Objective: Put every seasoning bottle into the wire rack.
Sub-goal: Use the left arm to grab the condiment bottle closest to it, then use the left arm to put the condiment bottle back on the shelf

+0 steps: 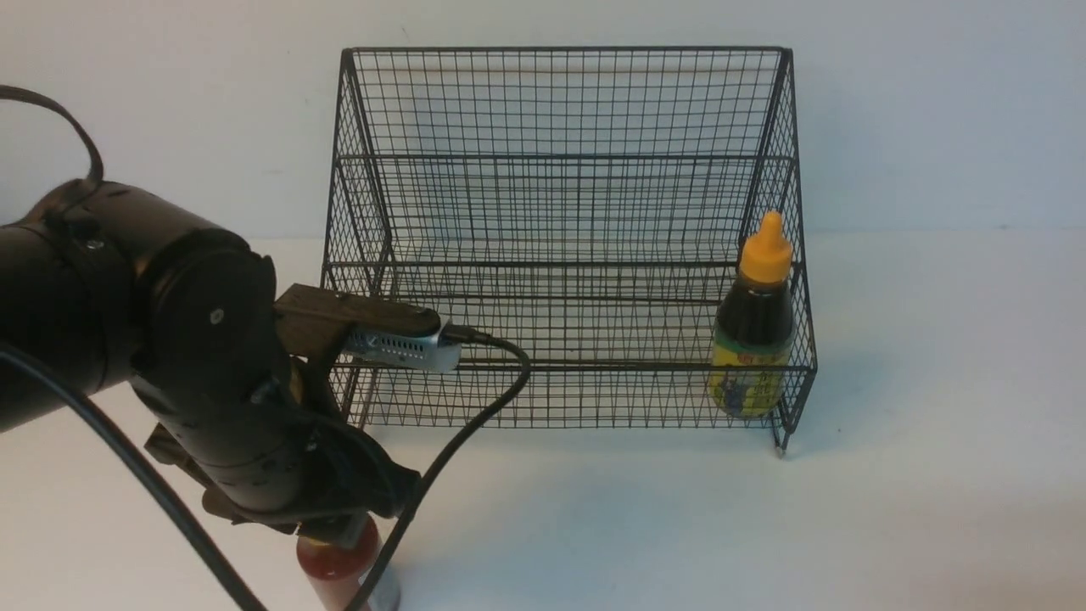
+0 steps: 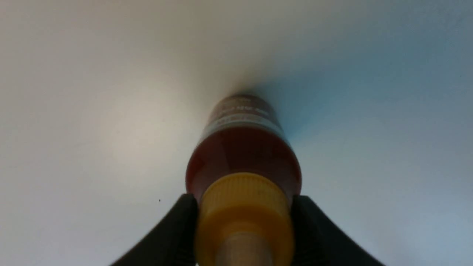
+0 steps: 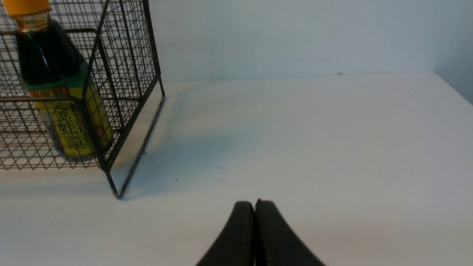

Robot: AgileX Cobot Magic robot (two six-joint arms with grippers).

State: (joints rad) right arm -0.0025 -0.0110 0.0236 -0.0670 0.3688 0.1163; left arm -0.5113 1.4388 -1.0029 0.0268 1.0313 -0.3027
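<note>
White worktop [image 1: 933, 424], pale wall behind. The left pincer [image 2: 245, 199] grips the red sauce bottle [image 2: 242, 155] by its yellow cap, outside the wire rack [image 1: 560, 170]. The dark sauce bottle [image 1: 753, 339] stands on the rack's lower tier, well to that pincer's right. The right pincer [image 3: 255, 207] is closed and empty.

white tabletop [image 1: 933, 509]: flat, matte, a few small dark specks, soft grey shadows in places. plain pale wall [image 1: 933, 110] behind, approx. same colour; wall & tabletop meet at a straight horiz. seam.
</note>
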